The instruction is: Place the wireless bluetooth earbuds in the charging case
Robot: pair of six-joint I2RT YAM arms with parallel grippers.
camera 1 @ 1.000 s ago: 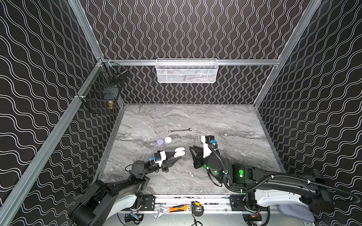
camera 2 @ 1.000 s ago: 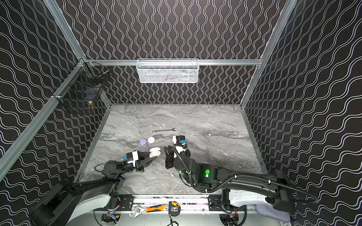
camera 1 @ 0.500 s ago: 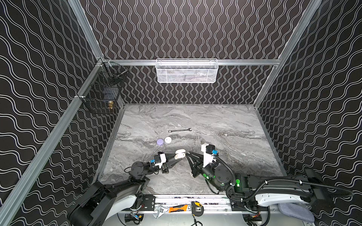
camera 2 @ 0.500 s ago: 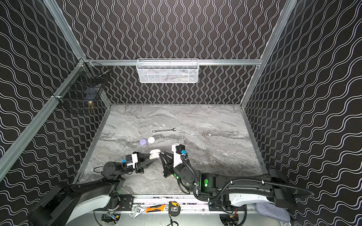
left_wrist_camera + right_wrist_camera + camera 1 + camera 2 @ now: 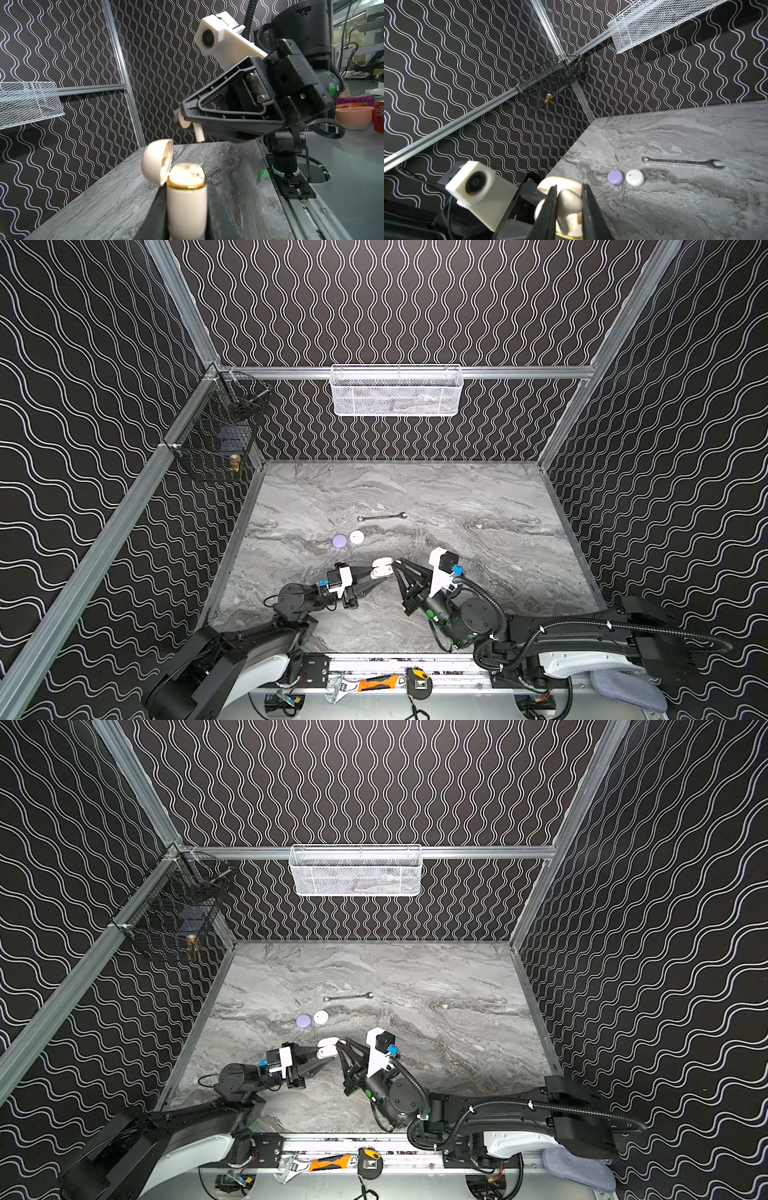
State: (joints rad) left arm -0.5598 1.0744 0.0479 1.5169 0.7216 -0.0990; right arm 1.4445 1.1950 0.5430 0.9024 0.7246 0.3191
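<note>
My left gripper [image 5: 379, 572] is shut on the cream charging case [image 5: 382, 566], holding it upright above the table with its lid hinged open. The left wrist view shows the case body [image 5: 187, 207] between the left gripper's [image 5: 186, 185] fingers and the lid [image 5: 155, 162] tilted back. My right gripper [image 5: 397, 562] is shut on a cream earbud [image 5: 185, 124], stem hanging down, just above and beside the open case. From the right wrist, the earbud [image 5: 569, 201] sits pinched in the right gripper [image 5: 569, 188], with the case [image 5: 548, 185] right behind it. In both top views the tips nearly meet [image 5: 338, 1043].
A lavender round case [image 5: 340, 541] and a white round case [image 5: 356, 536] lie shut side by side farther back. Behind them is a slim steel wrench [image 5: 382, 516]. A white mesh basket [image 5: 397, 391] hangs on the back wall and a black wire basket [image 5: 216, 435] on the left wall.
The right gripper has turned a little and moved slightly closer to the open case with the earbud. The left gripper and case have hardly moved.
</note>
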